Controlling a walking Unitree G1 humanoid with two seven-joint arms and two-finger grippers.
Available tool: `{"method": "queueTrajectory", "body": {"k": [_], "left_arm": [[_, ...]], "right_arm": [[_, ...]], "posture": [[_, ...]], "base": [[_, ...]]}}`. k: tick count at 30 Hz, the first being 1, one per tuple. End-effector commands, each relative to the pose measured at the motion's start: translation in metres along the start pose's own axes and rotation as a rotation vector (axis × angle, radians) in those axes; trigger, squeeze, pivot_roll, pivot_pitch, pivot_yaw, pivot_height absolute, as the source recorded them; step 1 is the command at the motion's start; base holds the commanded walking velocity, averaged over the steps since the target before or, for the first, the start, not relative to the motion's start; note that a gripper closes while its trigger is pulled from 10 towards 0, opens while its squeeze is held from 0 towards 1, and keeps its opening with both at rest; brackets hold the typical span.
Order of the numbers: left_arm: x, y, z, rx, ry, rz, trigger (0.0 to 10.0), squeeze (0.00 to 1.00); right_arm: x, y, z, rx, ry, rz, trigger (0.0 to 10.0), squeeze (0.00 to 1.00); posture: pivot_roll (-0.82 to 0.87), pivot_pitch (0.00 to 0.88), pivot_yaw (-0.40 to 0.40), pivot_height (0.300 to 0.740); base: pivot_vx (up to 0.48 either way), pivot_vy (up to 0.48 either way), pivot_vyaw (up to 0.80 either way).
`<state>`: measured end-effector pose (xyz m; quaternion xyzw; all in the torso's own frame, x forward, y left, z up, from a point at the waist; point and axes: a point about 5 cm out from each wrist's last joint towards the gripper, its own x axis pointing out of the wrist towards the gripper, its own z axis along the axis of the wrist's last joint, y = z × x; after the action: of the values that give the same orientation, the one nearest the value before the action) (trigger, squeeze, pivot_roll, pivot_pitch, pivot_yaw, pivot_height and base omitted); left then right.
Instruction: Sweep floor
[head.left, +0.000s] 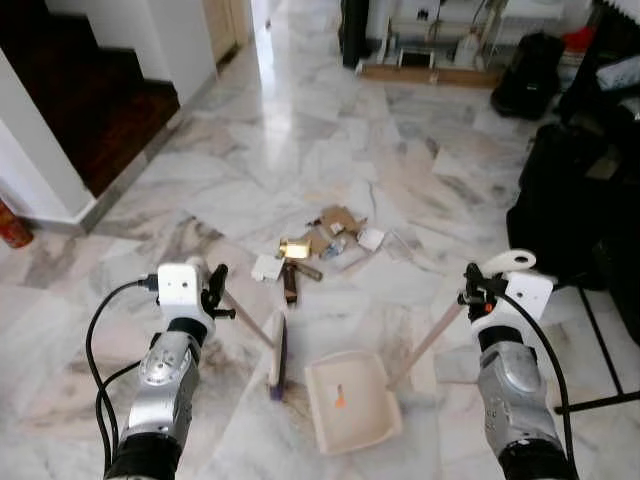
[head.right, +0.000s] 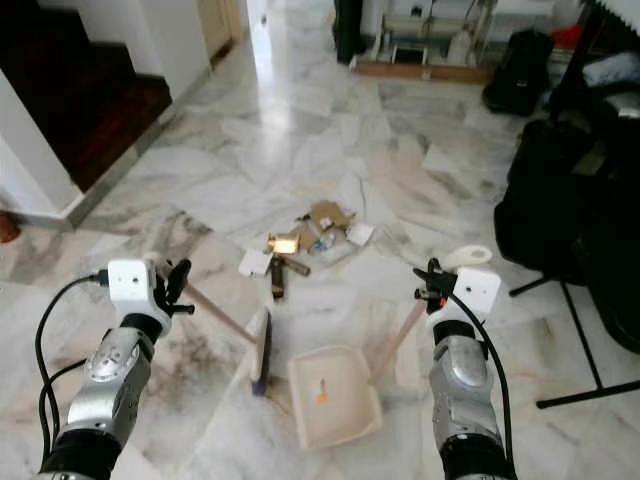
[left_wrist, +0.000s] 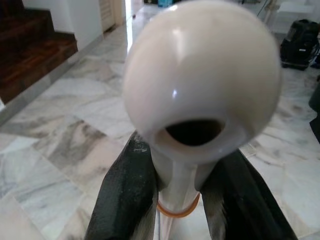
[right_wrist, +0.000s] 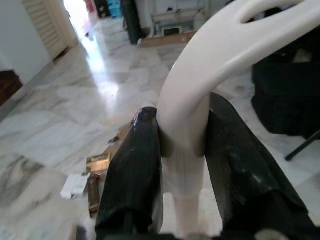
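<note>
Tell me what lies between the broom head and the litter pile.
Bare marble floor separates the broom head from the litter pile, seen in the left eye view.

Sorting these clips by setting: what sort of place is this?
Probably a home's hallway or living area: polished white marble floor, a dark wooden staircase beside a white wall, and black bags and clutter along the far wall.
</note>
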<state>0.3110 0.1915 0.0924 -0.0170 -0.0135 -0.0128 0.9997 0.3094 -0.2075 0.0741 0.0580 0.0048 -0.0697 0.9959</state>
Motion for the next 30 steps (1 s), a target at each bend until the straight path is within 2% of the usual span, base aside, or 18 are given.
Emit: {"method": "queueTrajectory", "body": {"k": [1, 24, 30], "left_arm": [[0.0036, 0.0036, 0.0131, 0.026, -0.052, 0.013, 10.0, 0.0], [0.0031, 0.0039, 0.0147, 0.025, -0.058, 0.014, 10.0, 0.0], [0.0027, 0.0029, 0.0149, 0.012, -0.064, 0.011, 10.0, 0.0]], "right_arm": [[0.002, 0.0006, 0.0094, 0.019, -0.048, -0.003, 10.0, 0.0], [0.0026, 0.0009, 0.0099, 0.018, -0.048, -0.004, 10.0, 0.0], [0.0025, 0.0006, 0.0098, 0.017, -0.048, -0.008, 10.0, 0.0]], "posture": [[0.03, 0.087, 0.037, 0.74], [0.03, 0.088, 0.035, 0.74], [0.03, 0.089, 0.034, 0.74]], "base": [[0.3, 0.0, 0.0], [0.297, 0.0, 0.0], [0.0, 0.0, 0.0]]}}
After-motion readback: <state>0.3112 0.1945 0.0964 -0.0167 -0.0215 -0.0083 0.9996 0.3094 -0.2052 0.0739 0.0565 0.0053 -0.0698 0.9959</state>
